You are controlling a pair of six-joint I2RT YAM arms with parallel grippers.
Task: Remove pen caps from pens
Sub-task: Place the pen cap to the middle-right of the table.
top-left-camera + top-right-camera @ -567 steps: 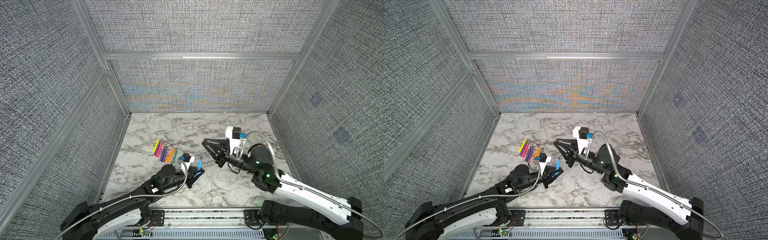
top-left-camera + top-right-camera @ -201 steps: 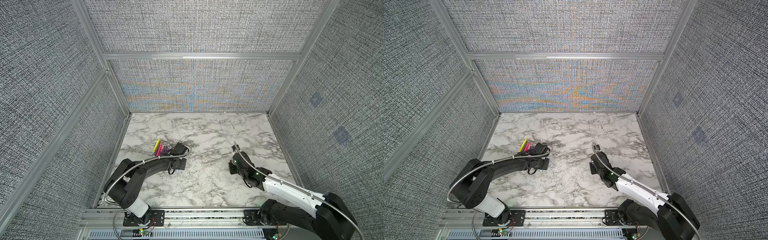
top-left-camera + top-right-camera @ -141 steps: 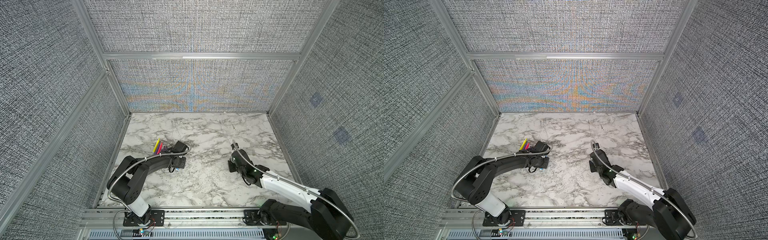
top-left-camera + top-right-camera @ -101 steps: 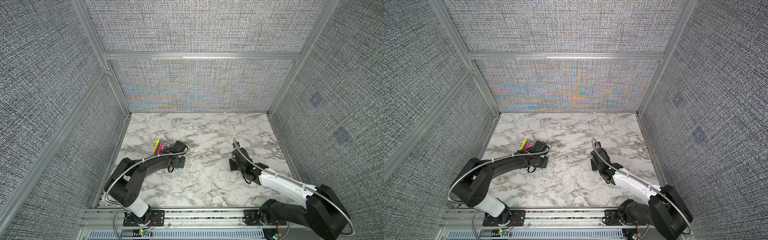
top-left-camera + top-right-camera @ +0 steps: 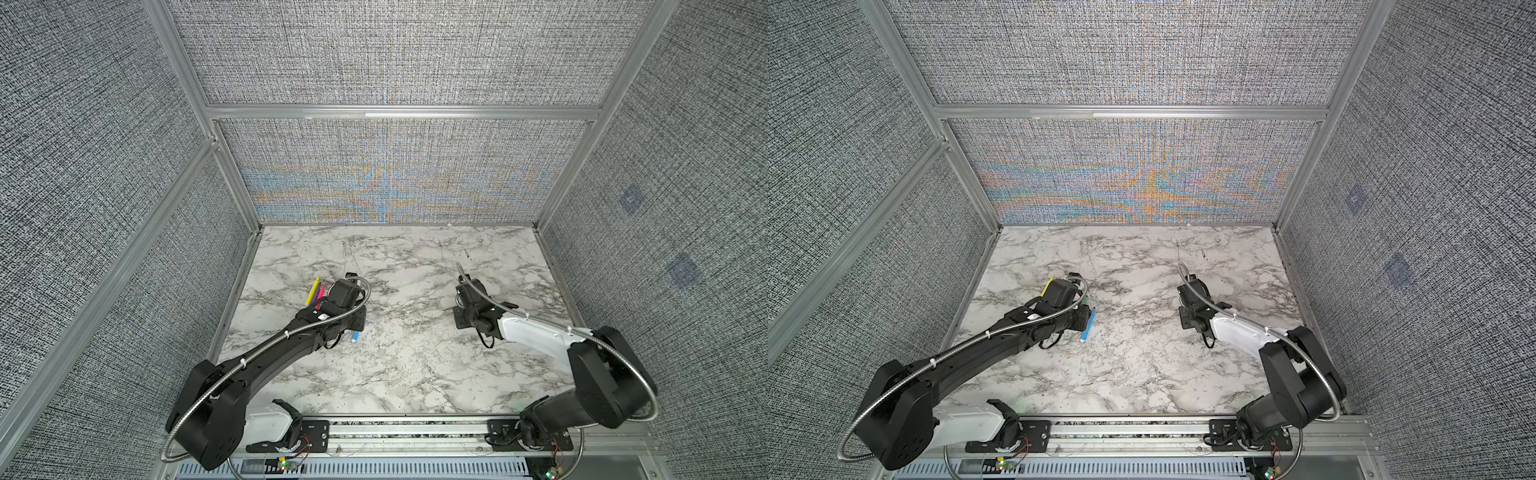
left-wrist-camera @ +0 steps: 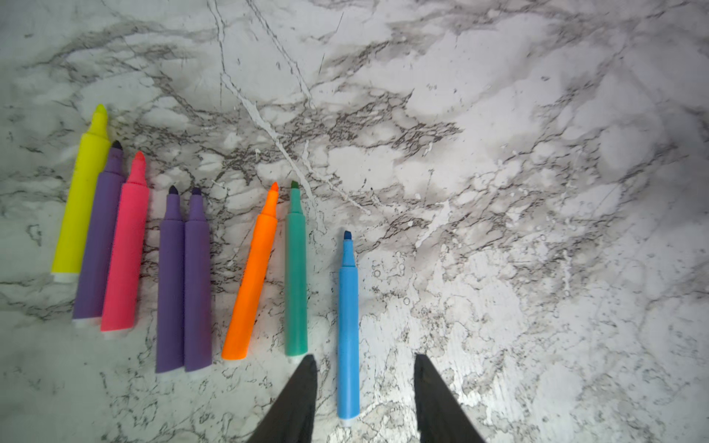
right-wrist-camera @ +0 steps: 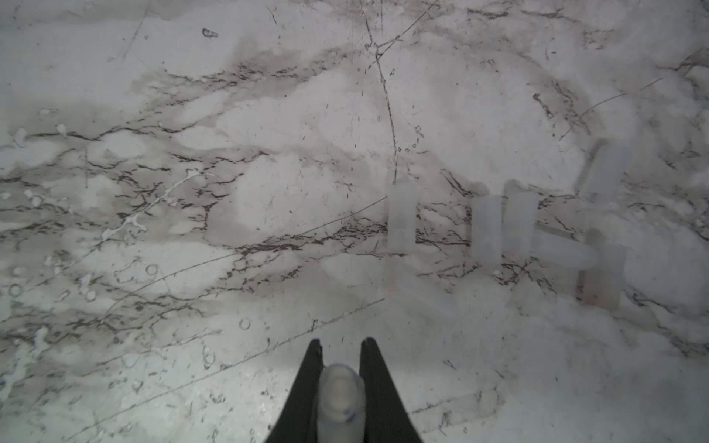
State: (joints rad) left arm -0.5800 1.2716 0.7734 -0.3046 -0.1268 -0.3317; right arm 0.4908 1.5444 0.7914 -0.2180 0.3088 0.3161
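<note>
In the left wrist view the left claw [image 6: 363, 360] is let go. Its two black fingers [image 6: 303, 402] stand apart and are cut off by the edge of the picture. The blue pen [image 6: 348, 330] lies flat on the table between them, and it seems to touch neither one. Its tip is bare. Next to it lie the green pen [image 6: 296, 280] and the orange pen [image 6: 253, 284], then two purple pens [image 6: 170, 291] side by side. Last come the pink pen [image 6: 124, 257], one more purple pen [image 6: 98, 245] and the yellow pen [image 6: 82, 199], packed close together. All the tips are bare.

In the right wrist view the right claw [image 7: 341, 342] is squeezed tight on a clear cap [image 7: 339, 399], which is blurry because it is so close. Further out, loose caps [image 7: 486, 228] lie in a bunch on the marble table [image 7: 192, 115]. They are pale and foggy and hard to count, and some touch or cross.

In both top views the claws hide under the arms. Only some of the pens peek out beside the left arm [image 5: 291, 345], and no caps can be made out there
</note>
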